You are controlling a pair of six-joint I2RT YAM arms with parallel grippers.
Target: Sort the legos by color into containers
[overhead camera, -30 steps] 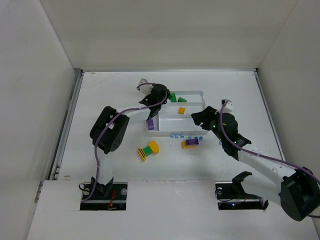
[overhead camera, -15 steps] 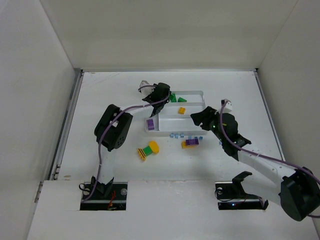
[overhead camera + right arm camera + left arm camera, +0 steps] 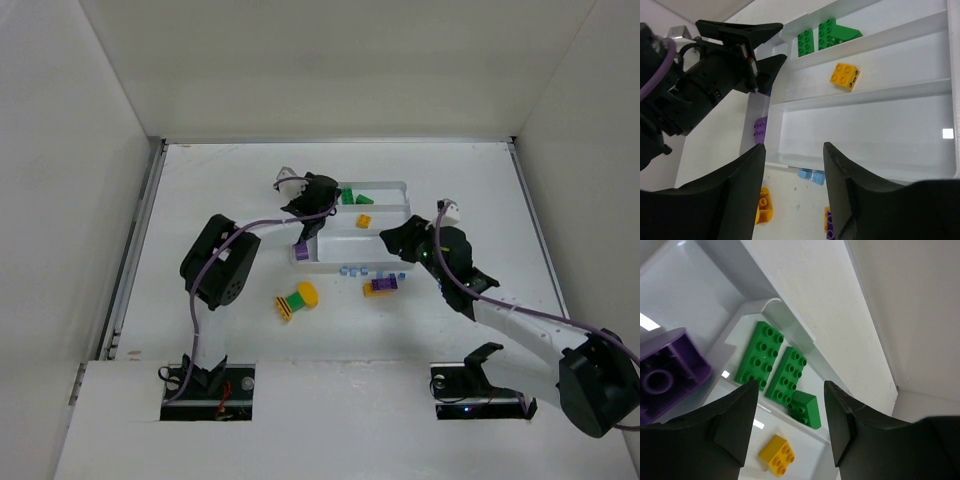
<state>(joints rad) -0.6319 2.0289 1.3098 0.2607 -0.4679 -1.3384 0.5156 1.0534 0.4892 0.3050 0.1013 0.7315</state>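
The white tray [image 3: 392,214] lies mid-table. Green legos [image 3: 350,196] lie in its far section, a yellow one [image 3: 365,220] in the middle section and a purple one [image 3: 301,250] in the narrow side section. My left gripper [image 3: 313,192] hovers open and empty over the tray's left end. Its wrist view shows the green bricks [image 3: 787,375], the yellow brick [image 3: 776,455] and the purple brick [image 3: 665,377] below. My right gripper [image 3: 398,240] is open and empty above the tray's near section [image 3: 865,130].
On the table in front of the tray lie light-blue bricks [image 3: 351,270], a purple-and-yellow piece [image 3: 381,285] and a green-and-yellow piece [image 3: 297,300]. The right wrist view shows the light-blue bricks [image 3: 810,175], a yellow-orange brick [image 3: 764,205] and the left gripper [image 3: 740,50].
The left gripper swayed a little over the tray's left end and came back. The right gripper edged slightly left toward the tray. No brick moved.
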